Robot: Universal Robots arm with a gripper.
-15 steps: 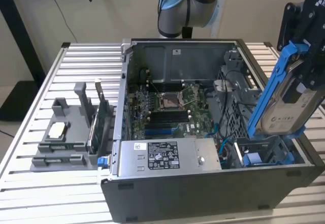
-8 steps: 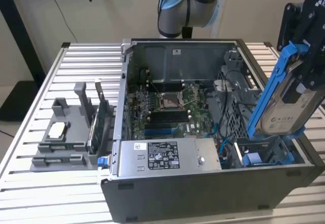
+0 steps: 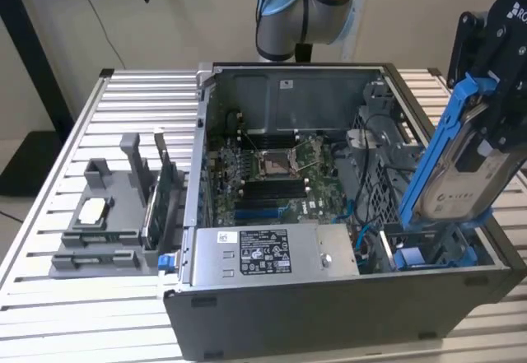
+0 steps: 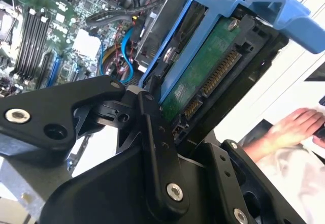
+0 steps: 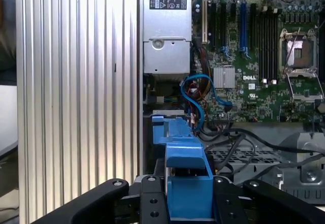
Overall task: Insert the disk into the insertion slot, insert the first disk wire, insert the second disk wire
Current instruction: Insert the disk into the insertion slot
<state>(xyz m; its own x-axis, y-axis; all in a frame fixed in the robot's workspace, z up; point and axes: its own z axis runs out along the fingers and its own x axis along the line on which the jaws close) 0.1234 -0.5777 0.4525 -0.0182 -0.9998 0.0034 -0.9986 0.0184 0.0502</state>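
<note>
An open computer case (image 3: 329, 314) lies on its side on the slatted metal tabletop (image 3: 82, 314), taking up the middle and the exterior view's right of it. Inside, the motherboard (image 3: 272, 174) faces up. The grey labelled power-supply box (image 3: 263, 252) sits against the case wall nearest the tabletop's front edge.

The hand (image 3: 492, 132) is above the case's front corner on the exterior view's right and is clamped on the disk (image 3: 449, 186). The disk stands steeply tilted in its blue carrier (image 3: 436, 145), with its upper end leaning out toward the tabletop's edge on that side. Its lower end is down at the drive bay (image 3: 428, 256) in that corner of the case. It has not slid in, and I cannot tell whether it touches the bay.

In the second wrist view the black fingers (image 4: 152, 132) squeeze the disk's connector end, with the green circuit board (image 4: 203, 76) and its row of contacts facing the camera. In the first wrist view the carrier (image 5: 185, 183) sits between the two fingers, and light-blue cables (image 5: 195, 94) loop inside the case beside the power supply — their loose ends are not plain to see.

A grey moulded fixture (image 3: 99, 231) rests on the tabletop toward its edge on the exterior view's left, just beside the case. Part of a person (image 4: 297, 127) shows, blurred, past the disk in the second wrist view.
</note>
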